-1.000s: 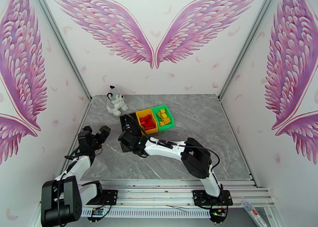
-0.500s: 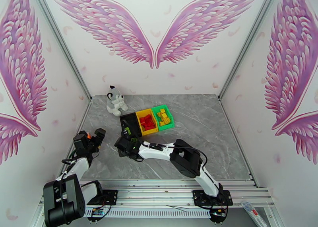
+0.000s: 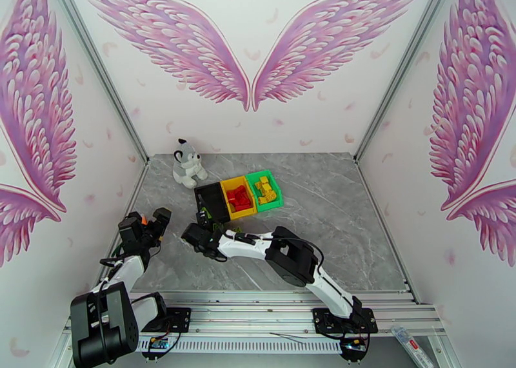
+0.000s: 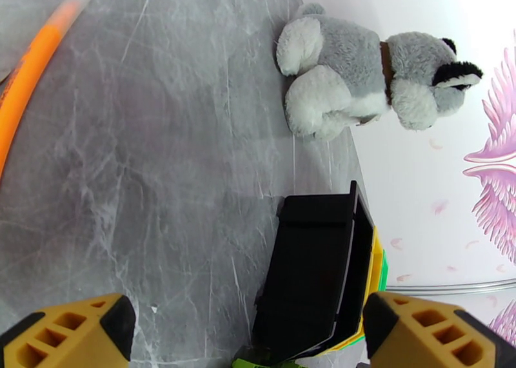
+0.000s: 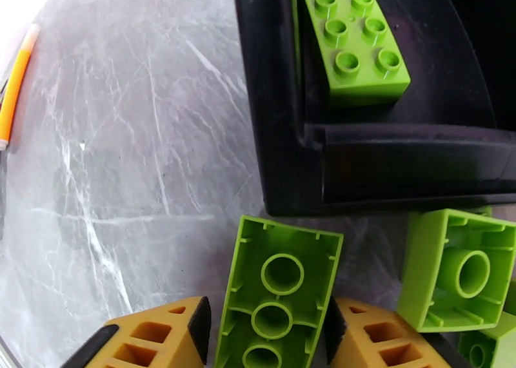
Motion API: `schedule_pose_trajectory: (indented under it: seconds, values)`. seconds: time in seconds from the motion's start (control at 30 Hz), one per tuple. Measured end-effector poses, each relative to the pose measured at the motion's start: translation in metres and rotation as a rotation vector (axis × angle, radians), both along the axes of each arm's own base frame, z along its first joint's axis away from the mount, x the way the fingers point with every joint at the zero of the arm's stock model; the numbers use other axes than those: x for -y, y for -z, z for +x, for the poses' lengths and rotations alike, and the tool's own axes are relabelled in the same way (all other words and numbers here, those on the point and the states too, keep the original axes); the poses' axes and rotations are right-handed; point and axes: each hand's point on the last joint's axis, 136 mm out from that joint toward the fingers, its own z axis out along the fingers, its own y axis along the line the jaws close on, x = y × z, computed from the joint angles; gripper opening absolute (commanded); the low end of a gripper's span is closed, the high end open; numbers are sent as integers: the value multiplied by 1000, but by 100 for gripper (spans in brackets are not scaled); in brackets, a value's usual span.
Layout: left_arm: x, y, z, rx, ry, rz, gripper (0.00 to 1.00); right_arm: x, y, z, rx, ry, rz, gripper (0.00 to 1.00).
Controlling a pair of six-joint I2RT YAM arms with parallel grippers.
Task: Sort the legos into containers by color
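A lime-green plastic lego brick [image 5: 278, 292] lies hollow side up on the table, just short of the near corner of the black rectangular plastic bin [image 5: 290, 169]; the right gripper [image 5: 266, 337] has its yellow fingers [image 5: 155, 334] on either side of the brick's two long sides, not yet clamped on it; a second upturned green brick [image 5: 451, 269] sits just beside it, under the bin's front wall; a third green brick [image 5: 351, 40] lies studs up inside the black bin, against its side wall. From above, the black bin touches the yellow plastic bin [image 3: 244, 215] holding red bricks [image 3: 240, 198], which touches the green plastic bin [image 3: 278, 187] holding yellow bricks [image 3: 264, 190]; the grey marble tabletop [image 3: 335, 221] lies bare to the right of the bins; a grey-white plush toy [image 3: 187, 163] sits near the back left corner. The left gripper [image 3: 149, 221] hangs near the table's left edge, fingers wide apart, holding nothing.
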Motion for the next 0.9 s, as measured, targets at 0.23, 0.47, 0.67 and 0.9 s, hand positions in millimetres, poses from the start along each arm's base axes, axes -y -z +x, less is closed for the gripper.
schedule_pose_trajectory:
  seconds: [0.23,0.47,0.67,0.9]
  values:
    - [4,-3,2,15,16,-4,99,15,-1,-5,19,8,9,25]
    - [38,-4,5,25,139,19,99,49,-7,-22,17,1,-9,23]
    - [79,-15,21,48,289,49,99,61,-48,-17,76,5,26,24]
    - [82,-14,23,48,300,56,99,70,-81,19,128,39,45,25]
